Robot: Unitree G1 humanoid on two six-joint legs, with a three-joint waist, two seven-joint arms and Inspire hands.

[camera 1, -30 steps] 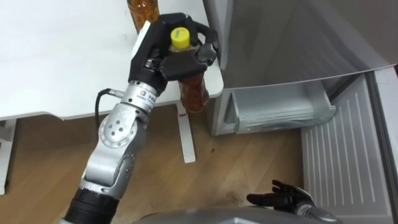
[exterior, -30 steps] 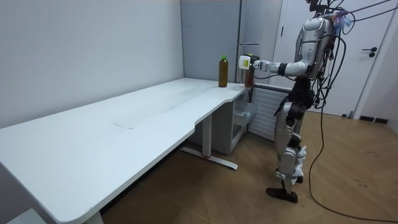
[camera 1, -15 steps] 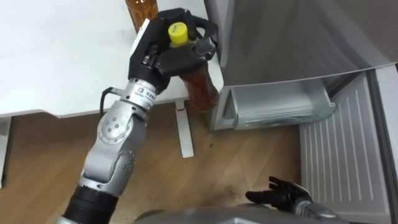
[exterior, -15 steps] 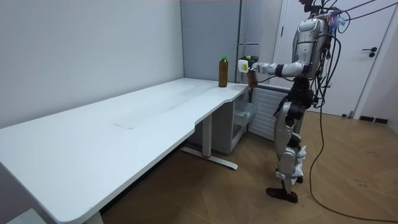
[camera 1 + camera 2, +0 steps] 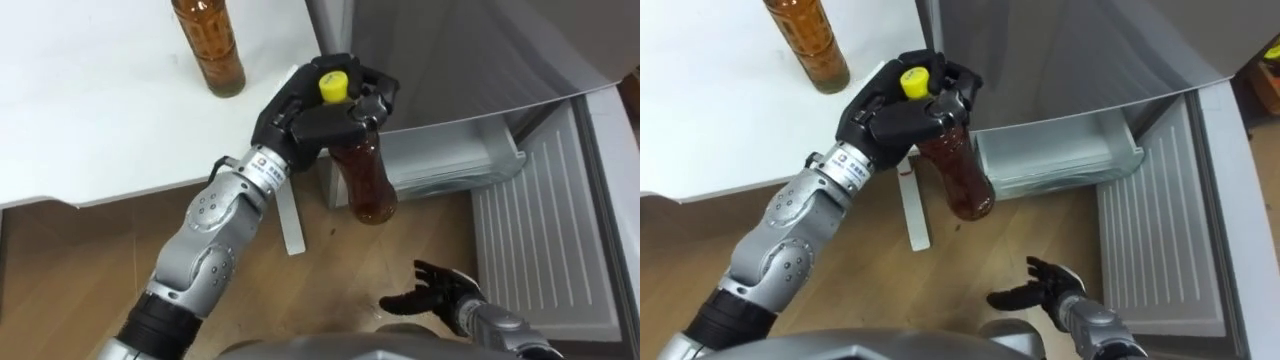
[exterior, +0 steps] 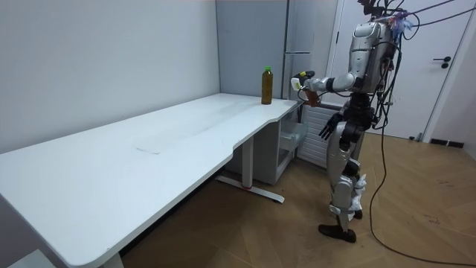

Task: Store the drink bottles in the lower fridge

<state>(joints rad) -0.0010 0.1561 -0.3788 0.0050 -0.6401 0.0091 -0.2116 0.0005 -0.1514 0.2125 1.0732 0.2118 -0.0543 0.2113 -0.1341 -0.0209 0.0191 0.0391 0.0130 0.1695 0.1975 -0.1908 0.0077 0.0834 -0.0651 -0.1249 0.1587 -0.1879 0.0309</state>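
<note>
Where the left eye view looks down, the left hand (image 5: 318, 112) is seen clenched round the neck of a yellow-capped bottle (image 5: 365, 185) of amber drink. The bottle is held tilted in the air, past the corner of the white surface (image 5: 90, 110) and in front of the pale drawer (image 5: 450, 165) of the lower fridge compartment. A second bottle (image 5: 210, 50) is stood upright on the surface, well apart from the held one. The ribbed inner face of the open fridge door (image 5: 530, 250) is seen at the right. The right hand (image 5: 432, 295) is held low over the wooden floor (image 5: 80, 260), fingers loosely spread, grasping nothing.

By the room view, the robot is shown standing at the surface's far end, before the tall grey fridge (image 6: 297, 30), its left arm stretched forward.

By the right eye view, the surface's white leg (image 5: 912, 210) is shown just beside the held bottle, on its left.
</note>
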